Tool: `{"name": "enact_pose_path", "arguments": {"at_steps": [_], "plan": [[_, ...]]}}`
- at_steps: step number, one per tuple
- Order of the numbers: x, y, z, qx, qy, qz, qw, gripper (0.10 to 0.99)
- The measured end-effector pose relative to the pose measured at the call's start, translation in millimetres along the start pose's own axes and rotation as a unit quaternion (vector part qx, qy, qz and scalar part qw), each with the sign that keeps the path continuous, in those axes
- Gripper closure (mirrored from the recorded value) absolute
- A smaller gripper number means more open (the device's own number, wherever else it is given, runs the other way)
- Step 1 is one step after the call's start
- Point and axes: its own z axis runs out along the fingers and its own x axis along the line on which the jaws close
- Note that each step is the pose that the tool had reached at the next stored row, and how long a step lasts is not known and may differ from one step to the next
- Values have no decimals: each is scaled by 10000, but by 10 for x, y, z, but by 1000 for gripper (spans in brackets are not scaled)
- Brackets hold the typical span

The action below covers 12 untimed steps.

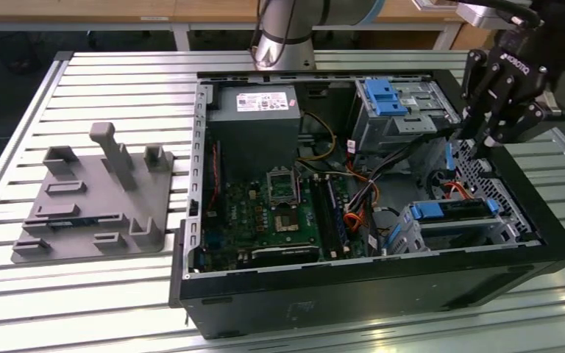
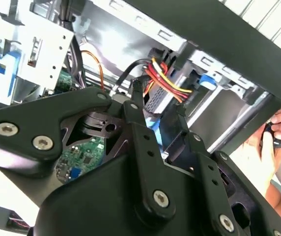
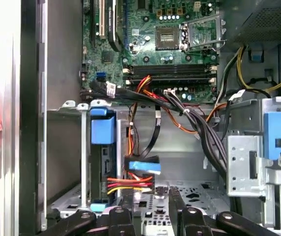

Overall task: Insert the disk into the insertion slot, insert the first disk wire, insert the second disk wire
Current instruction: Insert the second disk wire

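two fingers (image 3: 176,201) of my gripper (image 3: 150,195) hang apart over the red-yellow wires (image 3: 126,183), which could snag if i descend crooked.

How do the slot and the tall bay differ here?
The slot sits low in the case; the tall bay stands higher. The slot holds the blue-framed disk; the tall bay bears a small blue clip. Both are silver-grey sheet metal, on the exterior view's right side of the case.
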Motion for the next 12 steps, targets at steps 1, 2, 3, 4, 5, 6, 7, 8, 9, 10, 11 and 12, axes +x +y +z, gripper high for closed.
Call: {"name": "enact_pose_path", "arguments": {"at_steps": [1, 2, 3, 4, 5, 6, 7, 8, 9, 10, 11, 12], "plan": [[-17, 33, 5, 1, 48, 1, 10000, 671], [-33, 70, 11, 2, 97, 3, 10000, 671], [-46, 109, 15, 3, 145, 5, 9999, 671], [-56, 150, 19, 3, 189, 6, 9998, 671], [-66, 191, 24, 4, 233, 8, 9997, 671], [-77, 233, 27, 4, 288, 10, 9996, 671], [-91, 263, 30, 6, 346, 12, 9994, 671], [-107, 287, 34, 7, 404, 14, 9992, 671], [-125, 303, 36, 8, 466, 17, 9989, 671], [-140, 310, 39, 10, 530, 18, 9986, 671], [-153, 312, 42, 13, 595, 15, 9982, 671], [-164, 313, 46, 15, 654, 11, 9979, 671]]}}
